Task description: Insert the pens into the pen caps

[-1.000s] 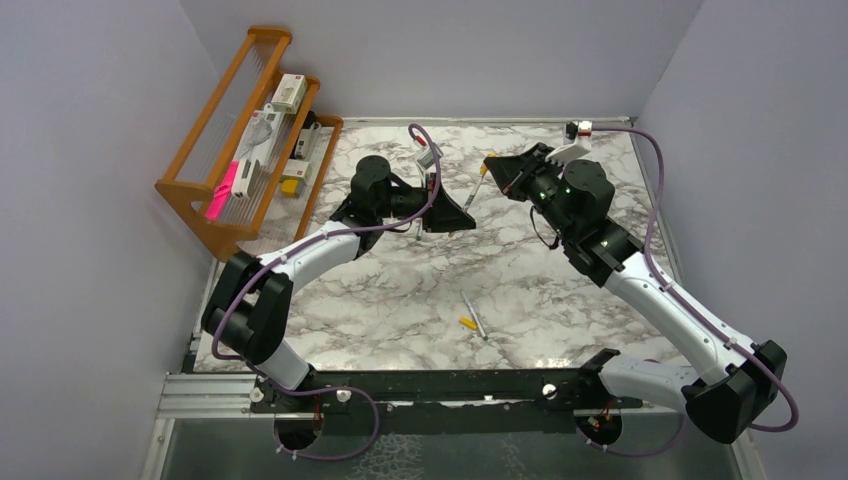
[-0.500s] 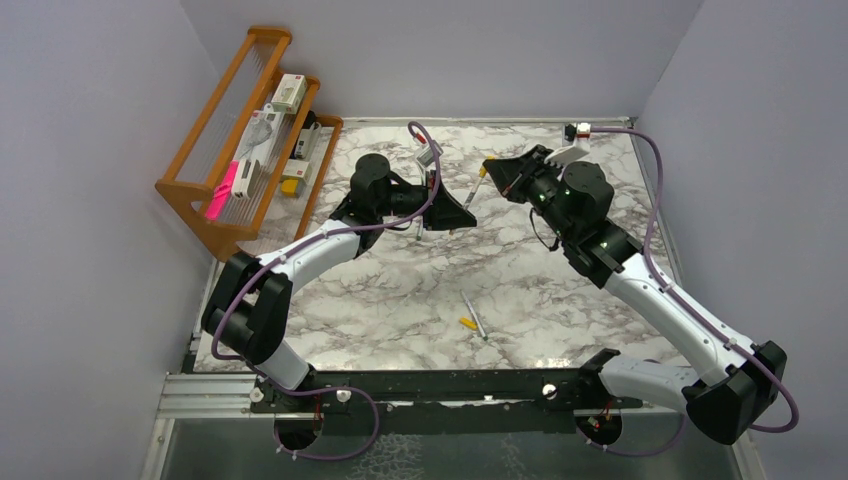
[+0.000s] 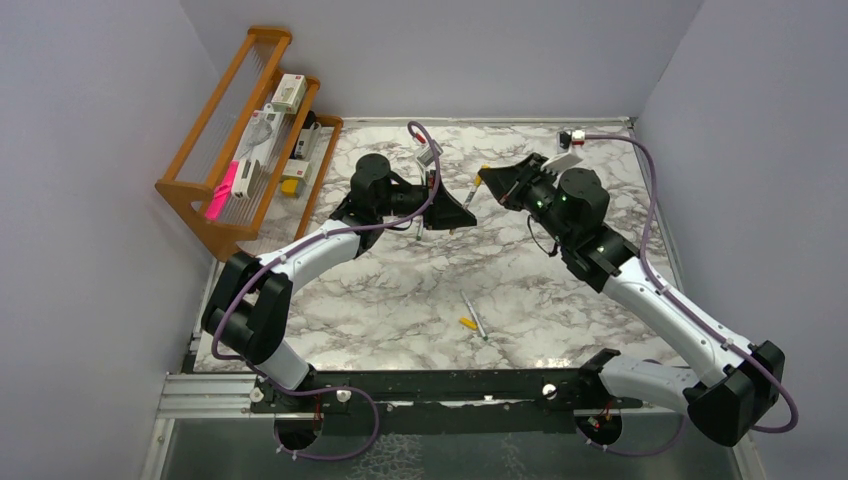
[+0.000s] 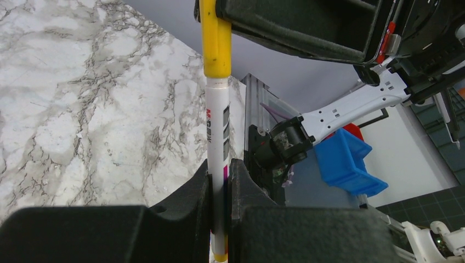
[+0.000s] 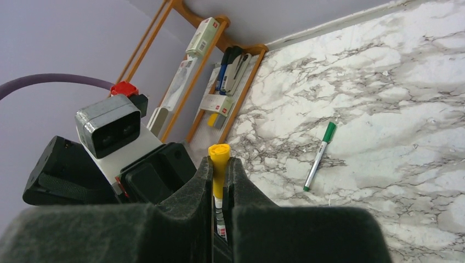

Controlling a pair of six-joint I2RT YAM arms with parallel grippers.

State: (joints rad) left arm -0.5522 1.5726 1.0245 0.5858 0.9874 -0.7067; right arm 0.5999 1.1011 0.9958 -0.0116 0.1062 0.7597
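table: white marble with grey veins; the two grippers met above its far half.
rack: an orange wooden frame that stood at the table's far left corner.
left gripper: was closed on the held pen, with both fingers pressed against the lower barrel, facing the right gripper.
right gripper: was clamped on the yellow cap, one finger on each side.
pink marker: rested on the rack's near end.
held pen: a pale barrel with printed marks, raised above the far middle of the table between the two grippers. Its upper end was inside the yellow cap, but how deep could not be told.
green-ended pen: lay flat on the marble by itself, a green piece at each end.
loose pen: lay on the near middle of the table.
yellow cap: sat in line with the held pen, its mouth over the barrel's end.
orange cap: lay just beside the loose pen, on its left. Whether the two touched could not be told.
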